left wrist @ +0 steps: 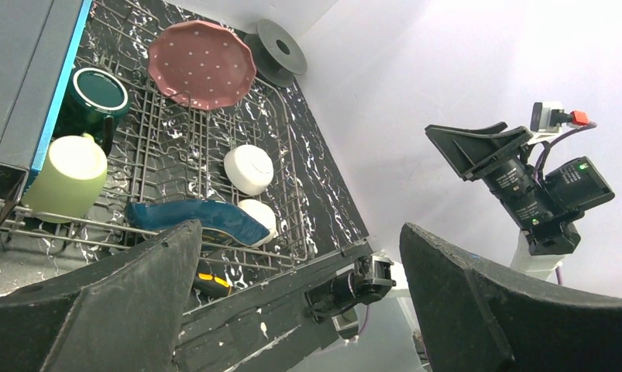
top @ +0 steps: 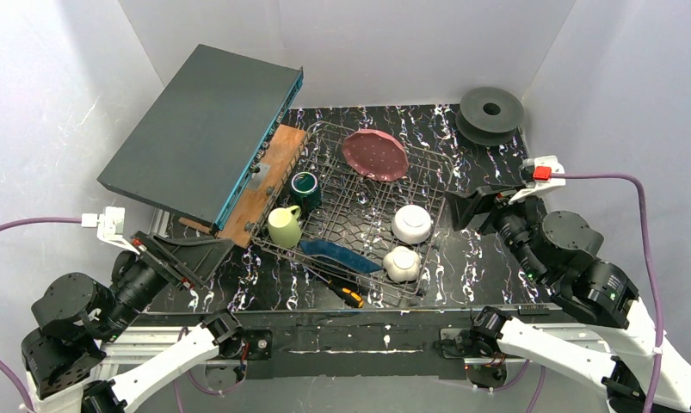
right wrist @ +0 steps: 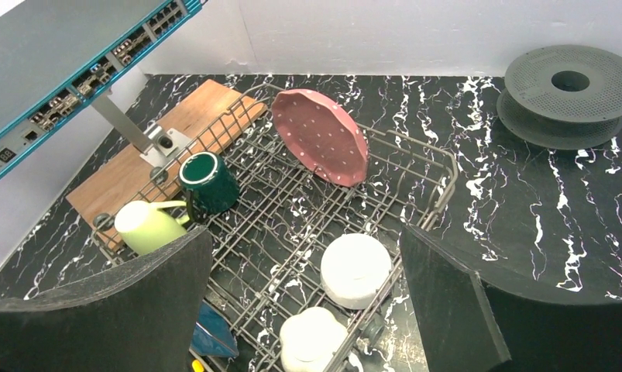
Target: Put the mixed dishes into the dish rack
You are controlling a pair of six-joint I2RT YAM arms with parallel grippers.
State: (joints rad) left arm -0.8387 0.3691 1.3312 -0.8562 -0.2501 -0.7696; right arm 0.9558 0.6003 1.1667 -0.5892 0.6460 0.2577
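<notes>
The dish rack (top: pixel 429 161) stands mid-table and holds all the dishes. The pink speckled plate (top: pixel 374 154) leans at its far side. The dark green mug (top: pixel 305 188) and the pale yellow-green mug (top: pixel 285 226) sit at its left. The white bowl (top: pixel 411 224) and the small white cup (top: pixel 402 263) sit upside down at its right. The blue dish (top: pixel 340 255) lies along its near side. My left gripper (top: pixel 206 251) is open and empty, left of the rack. My right gripper (top: pixel 464 209) is open and empty, right of the rack. The rack also shows in the right wrist view (right wrist: pixel 447 167).
A big dark grey box (top: pixel 202 129) tilts over a brown wooden board (top: pixel 264 185) left of the rack. A black spool disc (top: pixel 491 112) sits at the far right. A yellow-black-handled screwdriver (top: pixel 346 292) lies in front of the rack.
</notes>
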